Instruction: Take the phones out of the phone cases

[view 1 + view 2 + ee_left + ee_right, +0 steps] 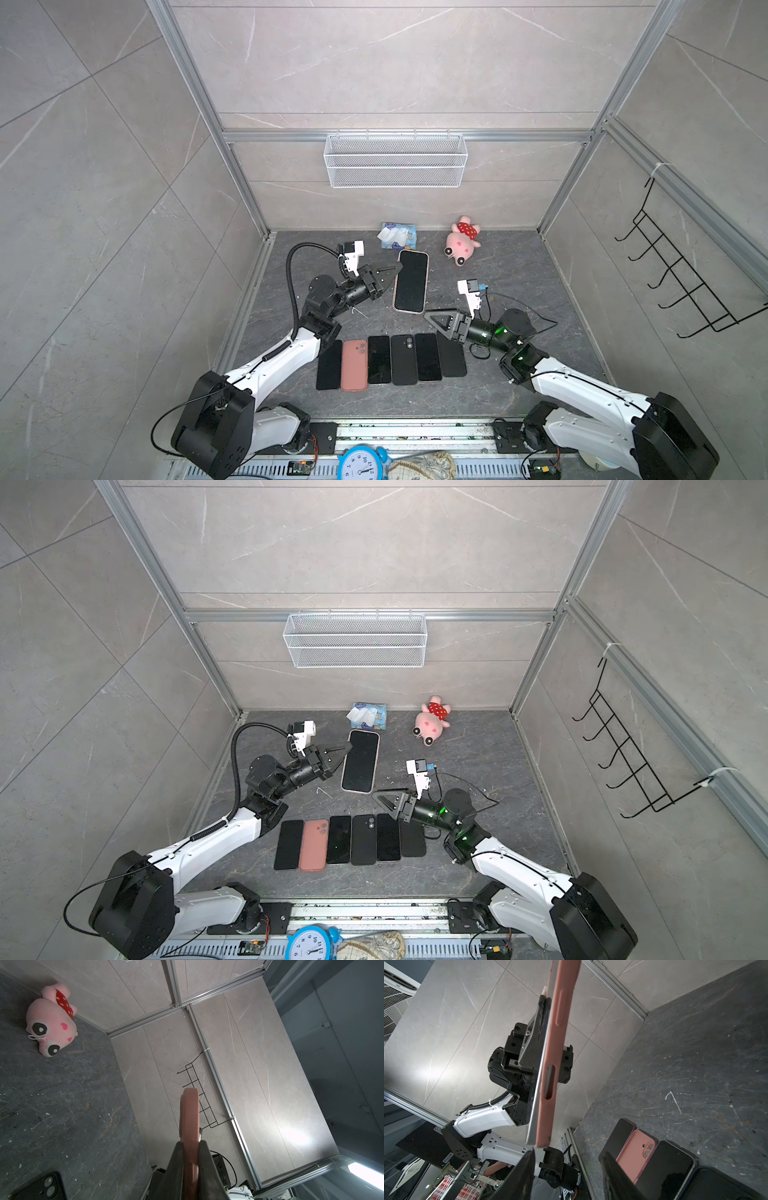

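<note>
Left gripper (191, 1142) sits nearest the lens in the left wrist view. Its jaws are pinched across the thickness of the phone case (188, 1113), which appears edge-on there.

Appearance: the phone (411, 281) shows a black glass screen, framed by the thin pink rim of the case. In the right wrist view the case (554, 1047) is matte, smooth and pink, with rounded corners, a raised button strip and a slot cutout in its side. A grey phone edge (532, 1118) runs alongside it.

Position: the cased phone is held clear of the table (519, 270), over its middle. The left gripper (397, 270) clamps the left long edge near the far end.

Orientation: in both top views the screen faces up. The long axis runs from far to near, with the near end angled slightly left.

The right gripper (430, 316) lies just beside the near end of the phone. The right wrist view shows its jaws spread apart, with nothing between them.

A row of phones (390, 359) lies flat on the dark veined stone table, nearer the robot.
</note>
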